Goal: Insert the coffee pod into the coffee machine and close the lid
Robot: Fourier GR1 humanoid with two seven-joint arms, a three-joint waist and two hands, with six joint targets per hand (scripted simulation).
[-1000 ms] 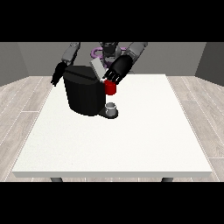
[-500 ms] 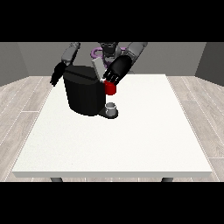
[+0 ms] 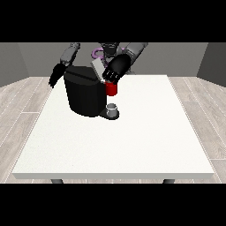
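The black coffee machine (image 3: 86, 95) stands on the white table (image 3: 132, 141) at the back left. Its grey lid (image 3: 96, 69) is tilted up at the machine's top. The hand at the view's right (image 3: 117, 67) hovers just right of the lid and right above a red thing at the machine (image 3: 111, 89). The hand at the view's left (image 3: 56, 76) hangs beside the machine's left wall, fingers straight and pointing down. A small grey thing (image 3: 113, 109) sits on the machine's base below the red thing; I cannot tell whether it is the pod.
The table reaches wide towards the front and right of the machine. The robot's body (image 3: 108, 47) is behind the machine at the table's far edge. Wooden floor surrounds the table.
The hand at the view's left has drifted slightly outward and down beside the machine. The hand at the view's right stays by the lid, hardly moved.
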